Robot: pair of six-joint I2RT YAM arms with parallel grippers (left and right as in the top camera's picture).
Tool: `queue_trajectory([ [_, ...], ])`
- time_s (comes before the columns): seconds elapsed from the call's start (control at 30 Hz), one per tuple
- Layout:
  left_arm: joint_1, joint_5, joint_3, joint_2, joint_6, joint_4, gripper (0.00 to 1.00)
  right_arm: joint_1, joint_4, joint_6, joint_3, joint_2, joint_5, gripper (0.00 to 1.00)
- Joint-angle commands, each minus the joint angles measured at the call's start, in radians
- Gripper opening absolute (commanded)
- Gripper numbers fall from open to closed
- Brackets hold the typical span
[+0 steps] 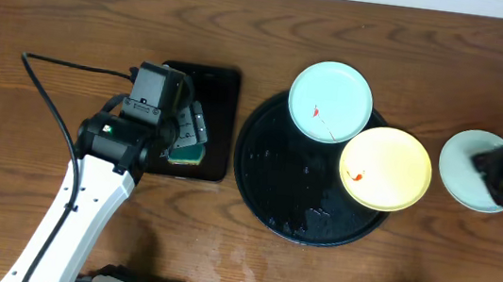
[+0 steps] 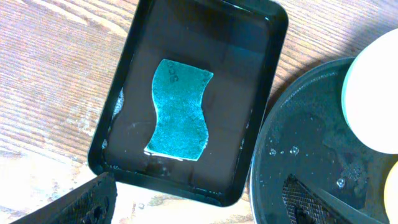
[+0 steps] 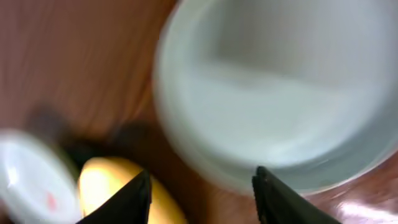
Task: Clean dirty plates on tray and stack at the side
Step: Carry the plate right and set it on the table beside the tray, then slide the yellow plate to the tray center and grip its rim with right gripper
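On tray, mint plate face-up; yellow plate too

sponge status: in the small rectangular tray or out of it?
In. The teal sponge lies flat on the floor of the rectangular black tray, fully inside its rim, with nothing gripping it.

Beneath the left pincer, a speckled teal sponge lies on a glossy black rectangular tray. Beneath the right pincer is a plain pale mint plate; to its left, a yellow plate and a second mint plate, both red-smeared, sit on the black round tray
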State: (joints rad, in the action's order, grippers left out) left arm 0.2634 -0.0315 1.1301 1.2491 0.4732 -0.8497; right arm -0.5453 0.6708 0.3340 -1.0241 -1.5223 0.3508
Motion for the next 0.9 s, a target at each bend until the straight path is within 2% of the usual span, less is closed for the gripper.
queue_trajectory([
  [0.0,-0.005,-0.002,0.019,0.0,-0.009,-0.002,0.86,0.144,0.071,-0.035,-0.01,0.012,-0.137,0.48],
  [0.2,-0.005,-0.002,0.019,0.0,-0.009,-0.003,0.86,0.411,0.142,-0.005,-0.008,-0.026,-0.558,0.47],
  [0.33,-0.005,-0.002,0.019,0.0,-0.009,-0.003,0.86,0.522,0.127,0.058,-0.008,-0.043,-0.802,0.44],
  [0.63,-0.005,-0.002,0.019,0.0,-0.009,-0.003,0.86,0.544,0.09,0.058,-0.008,-0.137,-0.801,0.39],
  [0.77,-0.005,-0.002,0.019,0.0,-0.009,-0.003,0.86,0.544,0.07,0.022,-0.008,-0.185,-0.694,0.35],
  [0.8,-0.005,-0.002,0.019,0.0,-0.009,-0.003,0.86,0.544,0.068,0.016,-0.008,-0.192,-0.676,0.31],
  [0.87,-0.005,-0.002,0.019,0.0,-0.009,-0.003,0.86,0.544,0.071,0.016,-0.008,-0.196,-0.672,0.14],
])
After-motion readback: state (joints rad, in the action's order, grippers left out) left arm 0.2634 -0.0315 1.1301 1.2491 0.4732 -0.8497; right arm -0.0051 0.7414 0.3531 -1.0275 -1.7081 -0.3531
